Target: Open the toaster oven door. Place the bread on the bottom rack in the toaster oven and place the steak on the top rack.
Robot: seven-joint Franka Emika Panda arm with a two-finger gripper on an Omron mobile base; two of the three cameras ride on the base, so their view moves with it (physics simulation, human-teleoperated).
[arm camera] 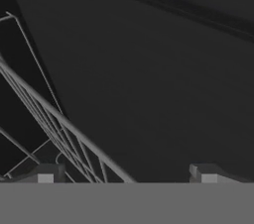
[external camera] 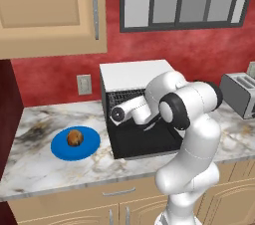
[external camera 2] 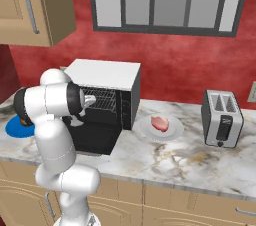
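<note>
Left base view: the toaster oven [external camera: 133,77] stands at the back of the marble desk [external camera: 35,159], and the toaster oven door [external camera: 147,144] already lies folded down flat toward the near edge. The bread [external camera: 75,137] sits on a blue plate [external camera: 62,150] to the left of the oven, untouched. The arm is bent sharply, its forearm lying across the oven mouth with the wrist reaching toward the racks. The likely trouble is that, in pulling out, the elbow or wrist may knock the lowered door or drag a rack, since the arm is folded so close over it.

Right base view: the steak [external camera 2: 160,123] rests on a white plate [external camera 2: 175,132] just right of the oven, with a silver slot toaster [external camera 2: 222,117] further right. The arm's wrist points into the oven cavity at the wire rack [external camera 2: 104,99]. A sweep right toward the steak risks clipping the oven's side wall.

Hand view: the pincer [arm camera: 126,176] stands wide open and holds nothing, its tips spread at the bottom. Rack wires [arm camera: 59,124] run slantwise very near the left tip, against the dark oven interior; a tip could snag between those wires if the hand shifts sideways.
</note>
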